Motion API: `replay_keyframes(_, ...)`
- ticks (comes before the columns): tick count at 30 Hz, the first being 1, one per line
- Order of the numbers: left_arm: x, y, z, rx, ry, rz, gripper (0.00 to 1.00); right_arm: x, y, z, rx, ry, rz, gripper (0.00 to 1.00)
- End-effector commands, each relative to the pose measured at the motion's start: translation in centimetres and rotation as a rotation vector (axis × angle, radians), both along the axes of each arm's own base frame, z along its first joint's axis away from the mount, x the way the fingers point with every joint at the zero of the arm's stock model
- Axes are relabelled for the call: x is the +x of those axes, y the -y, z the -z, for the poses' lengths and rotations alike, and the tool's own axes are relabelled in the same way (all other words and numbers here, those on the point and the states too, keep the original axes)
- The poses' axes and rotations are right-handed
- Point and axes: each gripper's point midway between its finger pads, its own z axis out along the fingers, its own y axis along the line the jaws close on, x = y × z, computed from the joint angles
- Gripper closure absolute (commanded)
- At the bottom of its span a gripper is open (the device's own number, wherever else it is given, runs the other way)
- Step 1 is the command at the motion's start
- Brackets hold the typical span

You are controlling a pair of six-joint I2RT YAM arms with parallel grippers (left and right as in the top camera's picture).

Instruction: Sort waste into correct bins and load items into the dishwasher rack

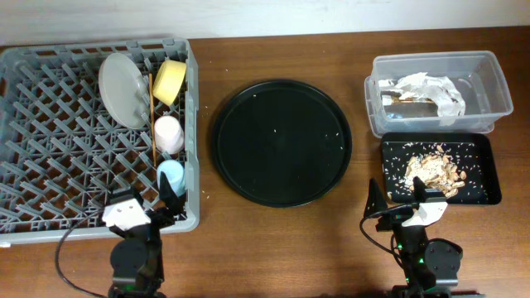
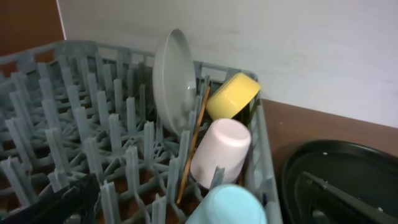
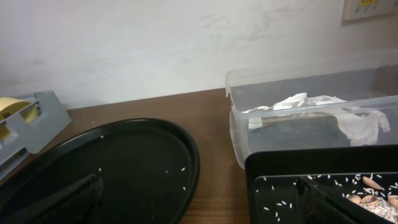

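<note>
Arms [image 1: 134,263] raised, left end effector [image 1: 139,197] gaping, right end effector [image 1: 397,195] gaping

Dishwasher rack [image 1: 50,124]: grey, pegged, ahead of the left gripper [image 1: 142,203], loaded along its right side. Light blue cup [image 1: 171,175], base up, is just beside that gripper's right finger. Pink cup [image 1: 169,134], base up, sits next beyond. Yellow bowl [image 1: 169,81] is tipped on its side at the far corner. Grey-green plate [image 1: 122,89] stands on edge left of the bowl, and the chopsticks [image 1: 152,124] lean between plate and cups.

Just ahead of the right gripper [image 1: 399,199]: shallow black tray [image 1: 489,165] holding tan food scraps [image 1: 435,170]. Beyond it, clear tub [image 1: 497,91] holding crumpled white napkins [image 1: 426,89].
</note>
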Motion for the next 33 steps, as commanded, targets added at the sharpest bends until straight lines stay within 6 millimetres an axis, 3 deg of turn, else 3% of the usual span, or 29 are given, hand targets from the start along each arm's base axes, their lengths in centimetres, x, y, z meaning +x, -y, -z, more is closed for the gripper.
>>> replay_keyframes(1, -0.6, -0.7, 1.8, 0.011, -0.005, -0.033, 0.01, 0.0, -0.1, 0.2, -0.006, -0.001, -0.007, 0.01)
replay_keyframes(9, -1.3, -0.8, 3.5, 0.016, -0.036, -0.002, 0.01, 0.0, -0.1, 0.2, -0.006, -0.001, -0.007, 0.02)
replay_keyframes(15, -1.2, 1.4, 2.9, 0.165, -0.030, 0.166, 0.01, 0.0, -0.1, 0.2, -0.006, -0.001, -0.007, 0.02)
replay_keyframes(19, -1.4, 1.4, 1.6, 0.172, 0.026, 0.164, 0.01, 0.0, -0.1, 0.2, -0.006, -0.001, -0.007, 0.02)
replay_keyframes(33, -1.4, 1.2, 1.8, 0.186, 0.017, 0.171, 0.01, 0.0, -0.1, 0.2, -0.006, -0.001, -0.007, 0.02)
